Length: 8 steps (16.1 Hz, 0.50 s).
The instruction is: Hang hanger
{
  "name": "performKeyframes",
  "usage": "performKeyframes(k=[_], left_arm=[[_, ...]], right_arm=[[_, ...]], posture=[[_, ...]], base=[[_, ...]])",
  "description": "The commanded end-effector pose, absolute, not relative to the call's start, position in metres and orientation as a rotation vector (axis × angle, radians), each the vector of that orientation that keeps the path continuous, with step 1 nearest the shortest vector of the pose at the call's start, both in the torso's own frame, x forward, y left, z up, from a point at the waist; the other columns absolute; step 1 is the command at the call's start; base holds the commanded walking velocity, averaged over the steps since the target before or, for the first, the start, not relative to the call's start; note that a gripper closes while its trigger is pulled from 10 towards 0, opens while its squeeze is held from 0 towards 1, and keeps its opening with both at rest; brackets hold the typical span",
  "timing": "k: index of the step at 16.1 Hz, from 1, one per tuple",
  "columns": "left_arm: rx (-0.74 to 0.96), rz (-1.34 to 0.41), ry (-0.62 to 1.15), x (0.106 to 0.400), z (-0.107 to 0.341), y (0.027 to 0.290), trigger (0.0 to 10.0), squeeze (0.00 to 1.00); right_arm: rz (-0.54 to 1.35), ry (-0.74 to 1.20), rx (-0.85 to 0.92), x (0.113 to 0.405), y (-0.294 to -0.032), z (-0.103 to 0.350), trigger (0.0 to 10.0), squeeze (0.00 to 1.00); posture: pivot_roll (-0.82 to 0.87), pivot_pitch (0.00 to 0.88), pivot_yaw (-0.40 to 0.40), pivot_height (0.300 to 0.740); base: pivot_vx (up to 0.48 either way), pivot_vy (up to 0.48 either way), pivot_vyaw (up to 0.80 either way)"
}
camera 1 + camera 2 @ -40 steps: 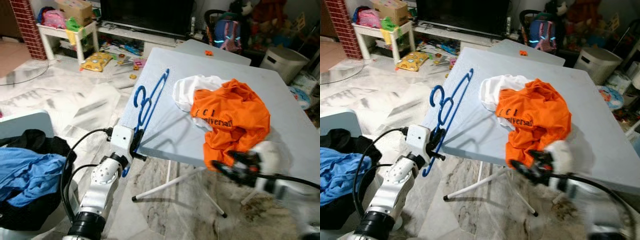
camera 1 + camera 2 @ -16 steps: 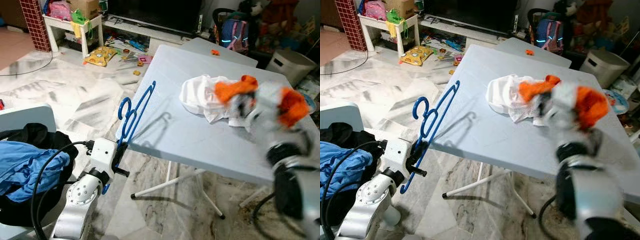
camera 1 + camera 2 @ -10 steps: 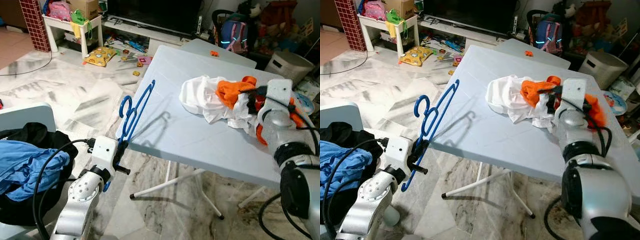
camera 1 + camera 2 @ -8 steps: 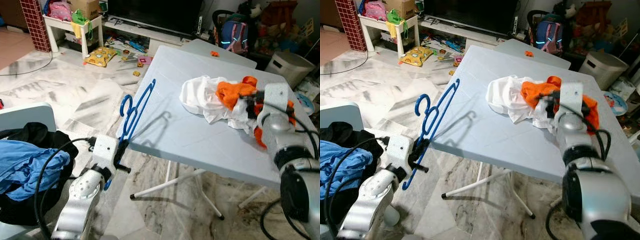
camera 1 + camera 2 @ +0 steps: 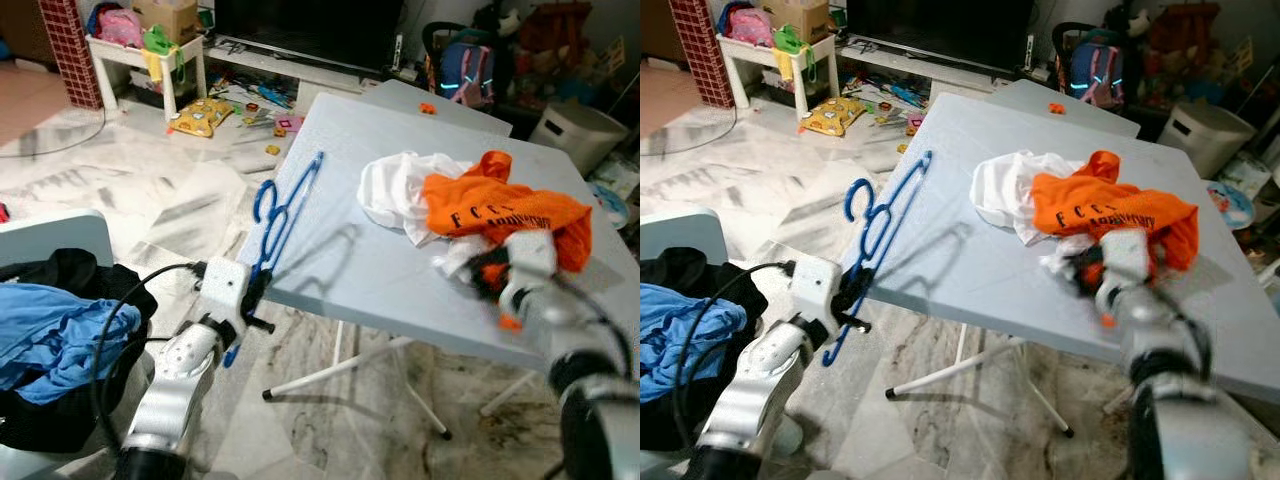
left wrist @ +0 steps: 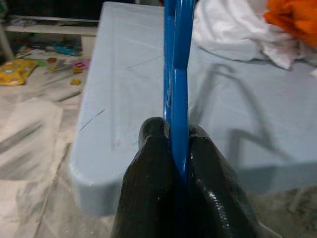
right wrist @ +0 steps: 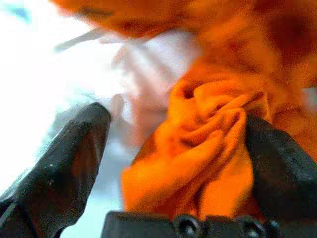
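Left gripper (image 6: 179,148) clenched on the lower bar of the blue hanger (image 5: 283,208), held upright at the table's (image 5: 350,250) near left edge, as before. Right gripper (image 7: 173,163), fingers spread around a fold of the orange shirt (image 5: 500,208), has it still partly over the white garment (image 5: 395,195), likely readying it for the hanger.

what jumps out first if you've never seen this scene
The orange shirt, heaped over a white shirt on the grey table, with the right claw among its folds. Next, the blue hanger standing upright at the table's left edge, pinched in the left claw.
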<state>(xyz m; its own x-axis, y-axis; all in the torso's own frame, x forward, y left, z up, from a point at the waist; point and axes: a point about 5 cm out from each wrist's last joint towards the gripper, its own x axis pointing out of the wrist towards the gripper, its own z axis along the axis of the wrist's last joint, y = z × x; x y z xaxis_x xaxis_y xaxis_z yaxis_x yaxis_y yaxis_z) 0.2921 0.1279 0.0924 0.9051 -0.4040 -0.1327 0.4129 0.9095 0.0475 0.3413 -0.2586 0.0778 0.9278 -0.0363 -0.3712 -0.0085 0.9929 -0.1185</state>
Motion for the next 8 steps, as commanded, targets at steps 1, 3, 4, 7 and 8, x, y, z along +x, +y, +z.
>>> performKeyframes(k=[1, 3, 4, 7, 8], left_arm=[[0.073, -0.460, 0.135, 0.293, 0.089, 0.119, 10.0, 0.00], [0.068, -0.489, 0.127, 0.297, 0.089, 0.114, 10.0, 0.00], [0.065, -0.504, 0.124, 0.299, 0.089, 0.111, 10.0, 0.00], [0.065, -0.525, 0.119, 0.301, 0.088, 0.106, 10.0, 0.00], [0.059, -0.524, 0.115, 0.303, 0.088, 0.104, 10.0, 0.00]], right_arm=[[0.015, 0.331, -0.128, 0.343, -0.259, 0.085, 10.0, 0.00], [0.115, 0.277, -0.115, 0.329, -0.244, 0.078, 10.0, 0.00], [0.153, 0.243, -0.104, 0.321, -0.236, 0.078, 10.0, 0.00], [0.180, 0.087, -0.136, 0.304, -0.219, 0.090, 10.0, 0.00], [0.157, 0.015, -0.156, 0.296, -0.216, 0.100, 10.0, 0.00]], posture=[[0.24, 0.000, -0.130, 0.740], [0.22, 0.000, -0.120, 0.740], [0.20, 0.000, -0.113, 0.740], [0.19, 0.000, -0.104, 0.740], [0.17, 0.000, -0.092, 0.740]], base=[[0.000, 0.000, 0.00], [0.000, 0.000, 0.00], [0.000, 0.000, 0.00], [0.000, 0.000, 0.00], [0.000, 0.000, 0.00]])
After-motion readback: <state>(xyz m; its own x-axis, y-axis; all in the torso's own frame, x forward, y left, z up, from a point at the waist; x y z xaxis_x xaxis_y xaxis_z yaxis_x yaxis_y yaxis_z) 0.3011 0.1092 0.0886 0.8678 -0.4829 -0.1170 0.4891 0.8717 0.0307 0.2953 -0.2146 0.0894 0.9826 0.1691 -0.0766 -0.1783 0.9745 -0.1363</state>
